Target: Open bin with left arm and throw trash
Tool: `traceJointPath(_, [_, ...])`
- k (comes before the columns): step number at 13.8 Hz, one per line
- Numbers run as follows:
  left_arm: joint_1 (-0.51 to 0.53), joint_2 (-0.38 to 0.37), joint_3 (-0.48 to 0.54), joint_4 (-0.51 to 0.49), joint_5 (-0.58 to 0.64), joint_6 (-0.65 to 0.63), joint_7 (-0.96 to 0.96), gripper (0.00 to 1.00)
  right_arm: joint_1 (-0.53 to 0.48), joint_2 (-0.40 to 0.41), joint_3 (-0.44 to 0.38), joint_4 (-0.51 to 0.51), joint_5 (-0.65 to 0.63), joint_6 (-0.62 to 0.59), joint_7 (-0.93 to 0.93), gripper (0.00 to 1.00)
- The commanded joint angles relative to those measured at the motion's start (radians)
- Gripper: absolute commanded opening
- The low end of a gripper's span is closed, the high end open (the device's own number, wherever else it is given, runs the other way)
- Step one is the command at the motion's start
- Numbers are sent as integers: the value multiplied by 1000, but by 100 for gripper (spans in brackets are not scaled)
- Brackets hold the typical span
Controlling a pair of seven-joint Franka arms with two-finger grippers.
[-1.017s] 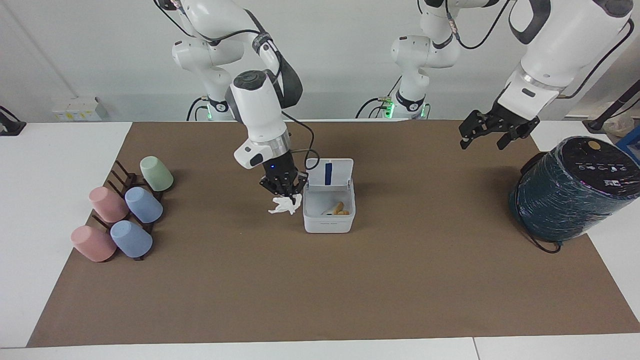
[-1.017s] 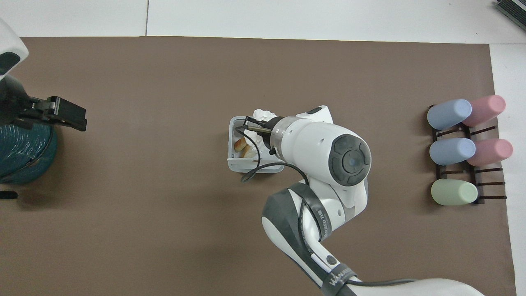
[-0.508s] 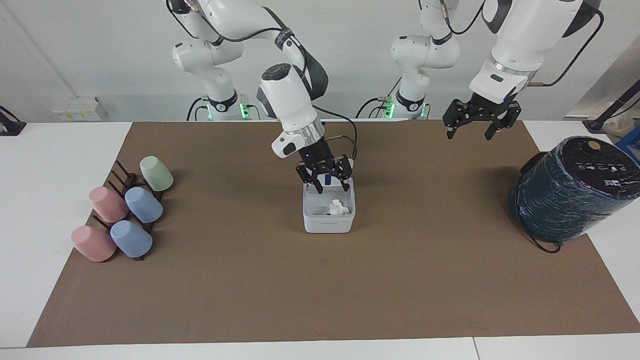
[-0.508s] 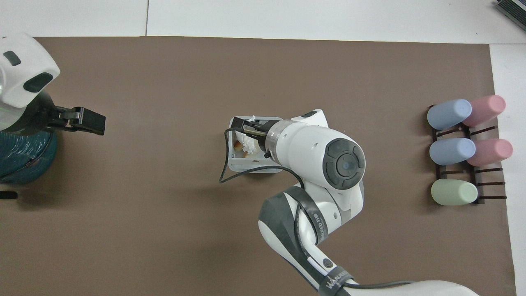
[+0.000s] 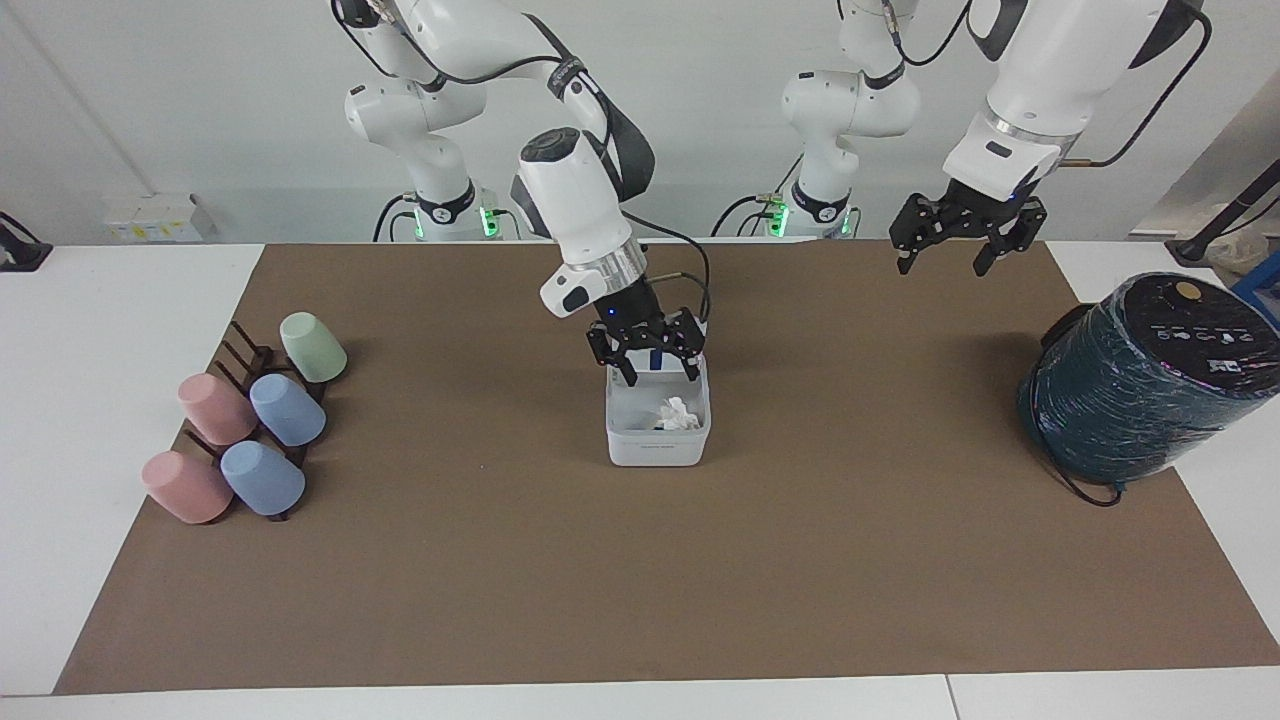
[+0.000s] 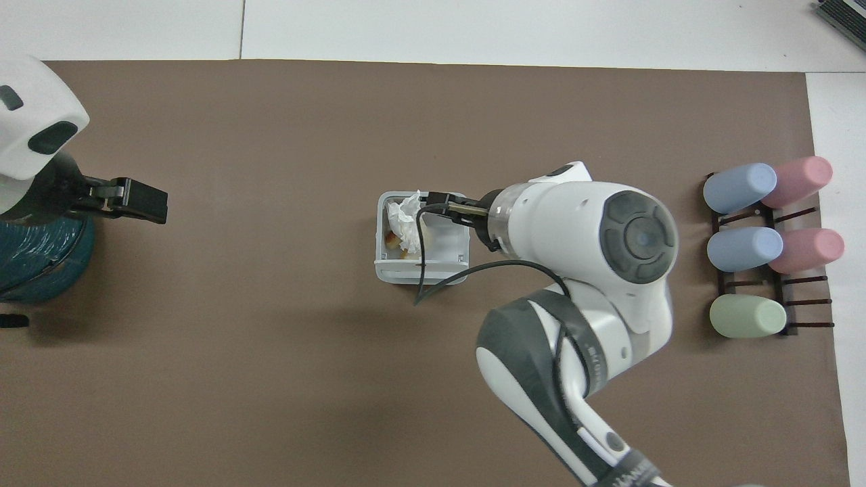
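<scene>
Over the bin (image 5: 656,437), my right claw (image 5: 655,370) hangs spread and empty; the tissue (image 5: 678,414) lies inside with 2 yellowish scraps (image 6: 392,238) beside it. My left claw (image 5: 952,262) waits, spread, over bare mat toward the dark cylinder (image 5: 1150,378).

Small white square bin (image 5: 657,440) mid-mat, lid raised, crumpled white tissue (image 5: 678,414) and yellowish scraps (image 6: 394,241) inside
</scene>
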Motion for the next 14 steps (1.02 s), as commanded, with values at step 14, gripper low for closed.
traceJointPath(14, [1, -44, 2, -61, 22, 22, 1, 100, -342, -179, 2, 184, -204, -673, -440, 100])
